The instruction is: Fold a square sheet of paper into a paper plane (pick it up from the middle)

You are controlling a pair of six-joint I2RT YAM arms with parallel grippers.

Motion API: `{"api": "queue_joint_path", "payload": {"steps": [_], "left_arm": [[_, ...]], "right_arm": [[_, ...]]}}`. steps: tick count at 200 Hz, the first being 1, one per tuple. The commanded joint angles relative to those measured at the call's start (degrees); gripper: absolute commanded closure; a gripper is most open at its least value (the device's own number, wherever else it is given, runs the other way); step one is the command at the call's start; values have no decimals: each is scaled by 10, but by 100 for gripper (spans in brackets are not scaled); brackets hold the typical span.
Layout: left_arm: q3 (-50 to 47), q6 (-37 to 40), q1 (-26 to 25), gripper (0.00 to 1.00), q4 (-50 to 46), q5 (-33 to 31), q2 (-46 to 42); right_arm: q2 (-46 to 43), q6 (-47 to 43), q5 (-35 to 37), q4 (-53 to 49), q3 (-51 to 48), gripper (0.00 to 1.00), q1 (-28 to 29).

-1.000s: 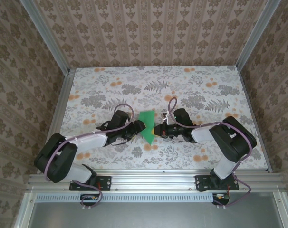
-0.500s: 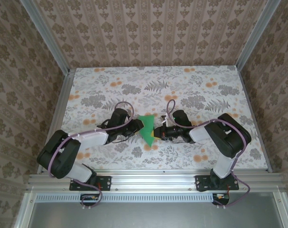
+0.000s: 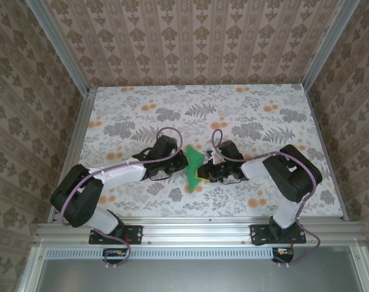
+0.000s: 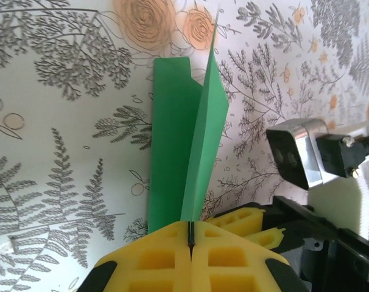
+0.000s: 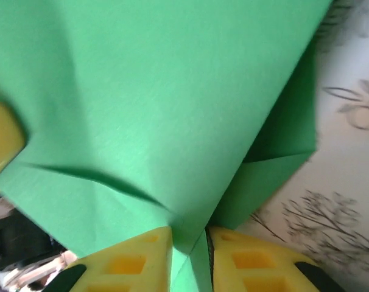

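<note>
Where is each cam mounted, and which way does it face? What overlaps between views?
Top external: fixed above and behind the arms, looking down on the floral table. Both arms show, with the left gripper and right gripper meeting at the folded green paper.
Left wrist: on the left arm, looking along its shut yellow fingers at the paper, which stands on edge.
Right wrist: on the right arm, close against the paper, its own yellow fingers at the bottom.
Shared: all three views see the paper.
</note>
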Motion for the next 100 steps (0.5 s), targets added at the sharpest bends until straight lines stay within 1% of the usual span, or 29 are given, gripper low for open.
{"api": "queue_joint_path", "payload": {"steps": [1,4,17,29,50,59,65,74,80,100], "left_arm": [[44,31,-29,100,-115,-96,15],[49,31,-32,100,-123,-105,18],[65,33,-46,100,-143,-128,25],[81,34,-58,100,-165,-153,30],[109,35,-77,100,-202,-190,45],[119,36,-84,100,-211,-197,51],[123,35,-89,100,-214,-201,55],[127,30,-94,100,-215,-203,61],[128,28,-97,100,-215,-202,64],[134,22,-105,100,-212,-200,71]], "right_arm": [[-50,-72,81,-171,26,67,1],[-55,-76,92,-185,28,64,1],[-79,-92,139,-250,36,60,1],[-104,-97,169,-292,40,52,1],[-159,-96,210,-327,34,48,1],[-181,-93,225,-333,29,45,1],[-193,-90,228,-331,25,45,1],[-198,-89,228,-328,23,49,1],[-220,-86,222,-319,21,51,2],[-218,-56,163,-243,6,73,5]]}}
